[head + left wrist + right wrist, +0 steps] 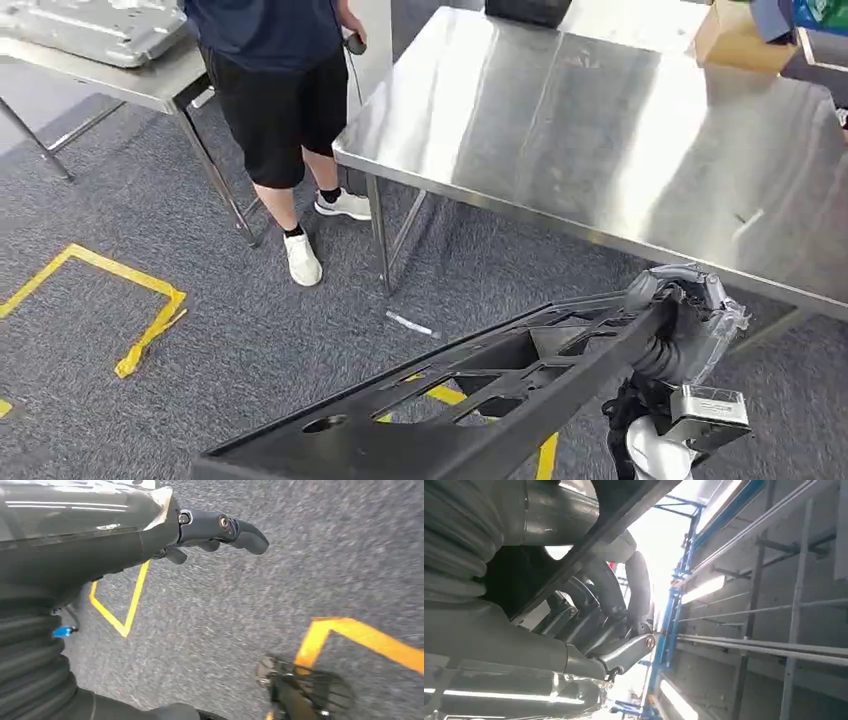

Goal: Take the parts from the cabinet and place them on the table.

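One black part (470,395) in right hand (680,320).

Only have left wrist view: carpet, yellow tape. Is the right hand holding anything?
Observer: Yes. In the head view the right hand grips one end of a long black part.
Operator: Is it over the table?
Observer: Mostly not. The part hangs over carpet, and only its held end is near the near edge of the steel table.
Operator: Anyone nearby?
Observer: A person stands by the table's near left corner.
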Robot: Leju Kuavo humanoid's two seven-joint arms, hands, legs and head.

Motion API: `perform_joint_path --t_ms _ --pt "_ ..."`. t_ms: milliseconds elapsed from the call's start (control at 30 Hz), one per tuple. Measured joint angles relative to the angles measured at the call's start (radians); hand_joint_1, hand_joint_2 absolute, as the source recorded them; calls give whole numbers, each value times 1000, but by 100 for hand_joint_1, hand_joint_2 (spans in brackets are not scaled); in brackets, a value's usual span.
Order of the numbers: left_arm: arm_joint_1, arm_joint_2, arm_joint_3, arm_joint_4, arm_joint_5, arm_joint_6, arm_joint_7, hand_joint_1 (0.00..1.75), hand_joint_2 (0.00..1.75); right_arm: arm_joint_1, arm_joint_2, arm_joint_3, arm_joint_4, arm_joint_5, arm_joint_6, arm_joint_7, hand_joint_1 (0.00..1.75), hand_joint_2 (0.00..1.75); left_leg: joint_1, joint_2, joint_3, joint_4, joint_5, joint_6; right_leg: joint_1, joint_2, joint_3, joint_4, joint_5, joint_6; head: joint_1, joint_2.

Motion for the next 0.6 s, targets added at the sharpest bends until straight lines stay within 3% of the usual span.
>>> perform_joint_path --t_ms 33,67,100,133,167,200,233,333,367,400,467,500,533,567,600 --pt "-1 0 1 1 0 4 5 0 175 0 0 0 3 -4 1 2 175 175 -4 0 34 10 -15 -5 1 -22 -3 -20 36 -8 -4 0" --pt "0 0 0 1 -2 7 8 0 175 -4 0 2 5 -5 3 8 175 175 -7 2 26 2 -22 -14 13 -31 13 -17 47 -22 2 0" --pt "3 0 1 1 -4 8 13 0 175 -7 1 5 4 -6 3 8 175 175 -5 7 49 2 -20 -21 13 -19 19 -24 58 -36 0 0" --pt "3 -1 1 2 -7 11 14 0 175 -13 2 6 3 -7 3 8 175 175 -5 16 42 10 -11 -23 5 -11 24 -30 62 -40 1 0" --pt "-1 -2 1 2 -8 11 15 0 175 -15 2 8 2 -6 3 8 175 175 -4 24 22 40 -4 -28 -8 -1 33 -42 64 -44 -3 0" --pt "-4 -3 1 2 -8 11 15 0 175 -17 1 8 2 -7 3 8 175 175 -1 22 -8 86 6 -32 -9 5 40 -48 63 -44 0 0" --pt "-5 -3 0 2 -8 11 15 0 175 -19 2 8 2 -7 3 8 175 175 -1 20 -40 141 -7 -38 -10 8 43 -49 59 -51 -1 0" --pt "-4 -3 0 2 -8 11 16 0 175 -17 6 11 3 -7 3 8 175 175 13 19 -142 278 -123 -53 -13 31 49 -49 51 -61 -4 0" --pt "-3 -3 0 2 -8 11 16 0 175 -17 6 11 3 -7 3 8 175 175 18 19 -155 276 -127 -59 -15 40 52 -49 50 -62 -5 0" --pt "-3 -3 0 2 -8 11 16 0 175 -17 6 11 3 -7 3 8 175 175 24 19 -152 244 -99 -67 -19 51 55 -49 47 -59 -4 0" --pt "-3 0 0 2 -8 11 16 0 175 -17 7 12 3 -7 3 9 175 175 38 11 -101 100 7 -78 -29 72 62 -48 42 -50 -5 0" --pt "-4 0 0 2 -8 11 16 0 175 -17 8 13 3 -7 3 8 175 175 47 -12 -71 27 52 -84 -31 81 63 -46 41 -45 -5 0" --pt "-4 -1 0 3 -8 8 16 0 175 -17 8 13 3 -7 3 8 175 175 41 -35 -73 14 26 -84 -26 91 66 -42 40 -33 -6 0" --pt "-4 0 0 4 -8 5 16 0 175 -18 9 14 3 -7 3 9 175 175 36 -34 -75 34 -51 -67 -28 97 57 -43 39 -27 -7 0" --pt "-4 0 0 4 -7 5 14 0 175 -18 9 14 3 -6 3 9 175 175 35 -29 -72 32 -13 -59 -23 103 44 -44 35 -19 -8 0"
